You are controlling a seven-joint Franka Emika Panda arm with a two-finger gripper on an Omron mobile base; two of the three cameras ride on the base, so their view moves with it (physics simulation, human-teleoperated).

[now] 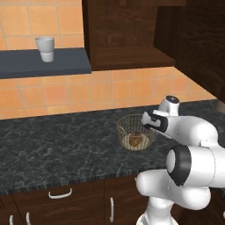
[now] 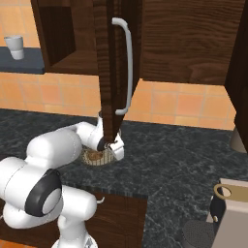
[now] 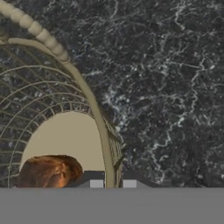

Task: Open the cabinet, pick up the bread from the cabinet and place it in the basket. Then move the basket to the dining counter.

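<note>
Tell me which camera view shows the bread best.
The left base view: the bread lies whole inside the basket. The hand view cuts it off at the bottom edge; the right base view shows a small brown patch behind the arm.

Both base cameras sit behind the arm, one to either side, looking forward and down; they share the basket (image 1: 135,132) and the black counter (image 1: 52,145) around the end effector (image 3: 113,183). The hand camera looks closely down past it onto the basket's rim.

No readable text, label, brand, number or sign appears anywhere.
</note>
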